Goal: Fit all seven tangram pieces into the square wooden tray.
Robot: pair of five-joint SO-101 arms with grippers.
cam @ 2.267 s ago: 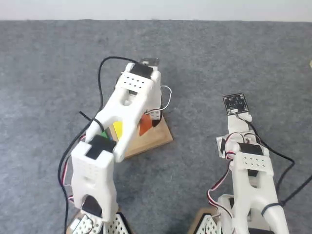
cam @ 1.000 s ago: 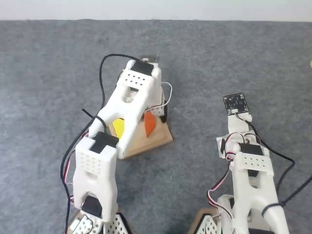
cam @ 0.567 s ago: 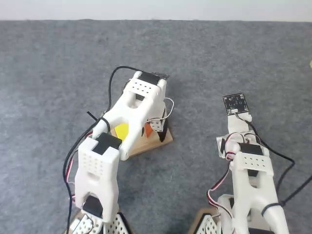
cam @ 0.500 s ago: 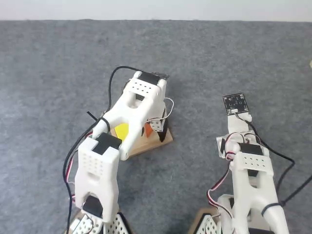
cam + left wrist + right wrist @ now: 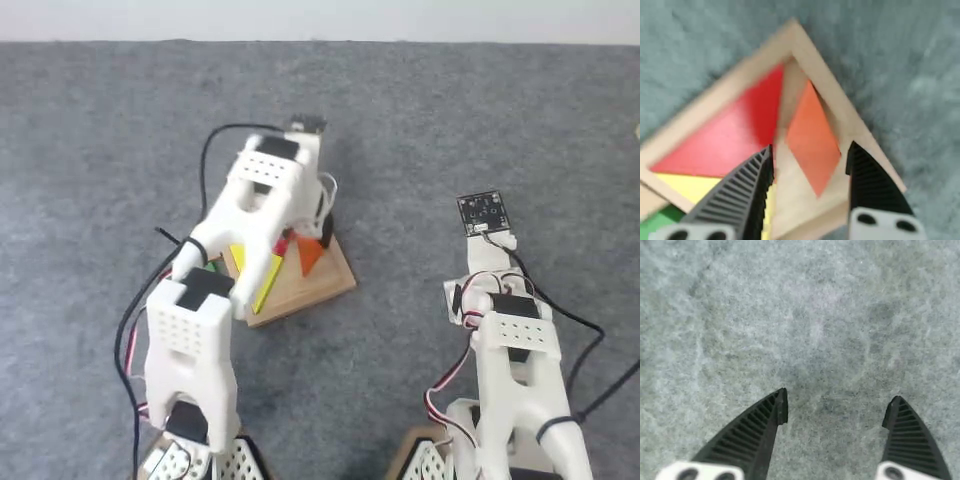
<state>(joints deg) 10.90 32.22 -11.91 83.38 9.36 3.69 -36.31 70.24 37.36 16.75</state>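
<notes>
Grey felt (image 5: 90, 150) covers the table. At the left of the high view the left arm (image 5: 255, 215) stretches from its base at the near edge out over the square wooden tray (image 5: 335, 283), which lies a little left of centre and is turned so that one corner points toward the near right. A green piece (image 5: 212, 268) shows just beside the arm at the tray's left edge; whether it sits inside the rim cannot be told. Next to it comes a yellow piece (image 5: 268, 283), then a sliver of the red piece (image 5: 283, 243) under the wrist, then the orange piece (image 5: 310, 255) toward the tray's right corner. In the left wrist view the red piece fills one corner region, a strip of bare wood parts it from the orange piece, and the left gripper (image 5: 810, 150) hangs above them with its jaws spread, the orange piece lying between the two tips and nothing pinched. Well apart, the right arm (image 5: 512, 345) stands on the right side, and the right gripper (image 5: 839, 397) has its jaws spread wide over bare felt.
</notes>
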